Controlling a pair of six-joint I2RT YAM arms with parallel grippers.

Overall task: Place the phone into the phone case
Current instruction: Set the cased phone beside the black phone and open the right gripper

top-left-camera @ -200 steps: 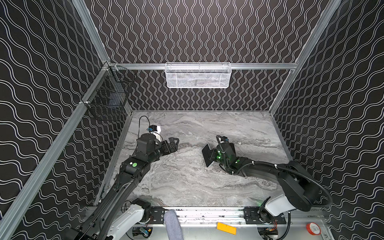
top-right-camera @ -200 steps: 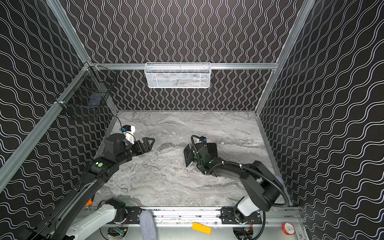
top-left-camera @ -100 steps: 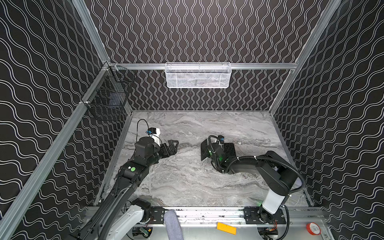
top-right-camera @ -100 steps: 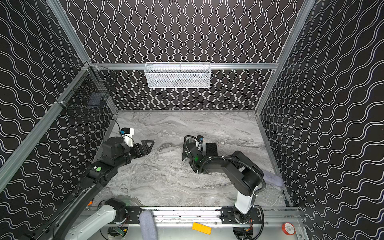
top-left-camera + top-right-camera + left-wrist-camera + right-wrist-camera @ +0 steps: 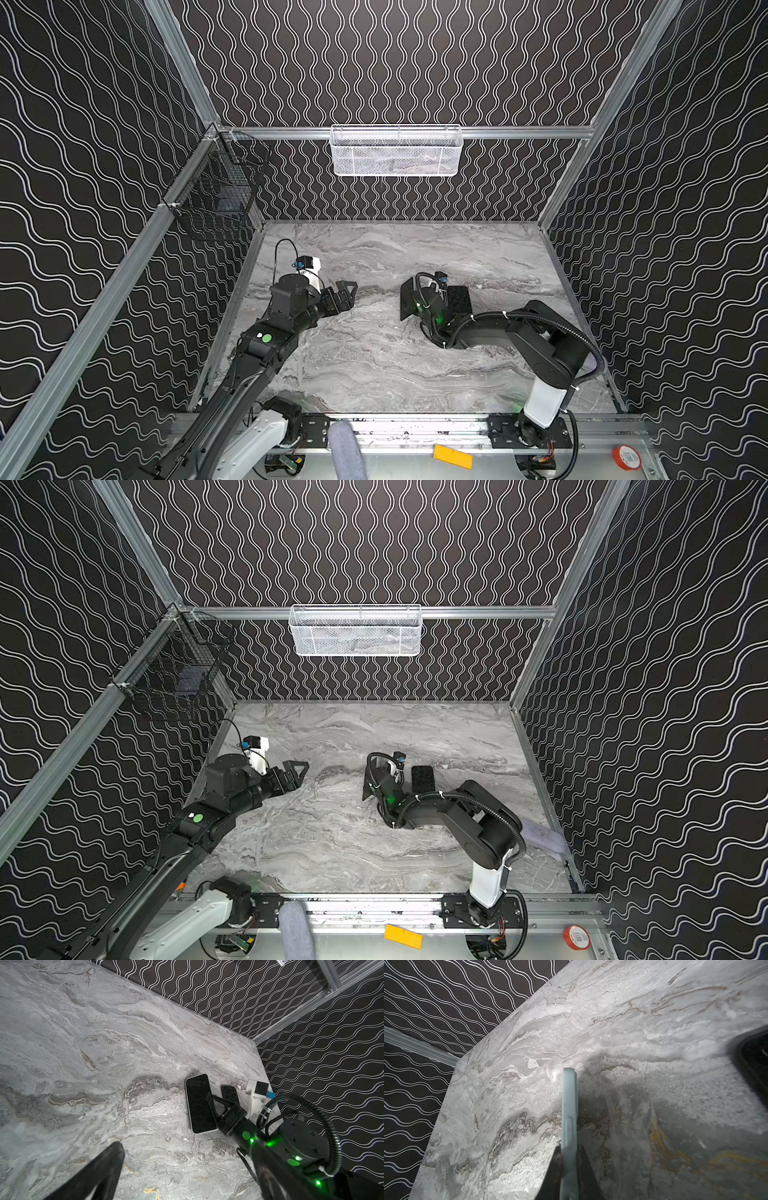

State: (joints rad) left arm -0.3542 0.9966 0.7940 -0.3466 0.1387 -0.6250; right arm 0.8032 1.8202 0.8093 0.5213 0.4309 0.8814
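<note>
Black wavy-lined walls (image 5: 395, 62) enclose a grey marble tabletop (image 5: 374, 365); a white mesh basket (image 5: 395, 151) hangs behind.

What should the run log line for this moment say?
left tool: open, empty | right tool: shut on phone, held edge-on | phone case: flat on table, without phone

**A:** What is your worktop (image 5: 374, 365) made of?

**B:** You're looking at a grey marble-pattern surface. It is smooth with a soft sheen, and looks finely grained up close.

**A:** And the phone (image 5: 199, 1103)?

**B:** It has a glossy black glass face that mirrors the wave pattern of your matt walls (image 5: 415, 62). Its rim is pale, smooth and satin. The phone case (image 5: 228, 1093) is matt black with a fine texture.

**A:** And the rest?

**B:** You have a white-coated metal mesh basket (image 5: 395, 151), a black wire basket (image 5: 216, 199) and dull silver aluminium rails (image 5: 519, 132).
</note>
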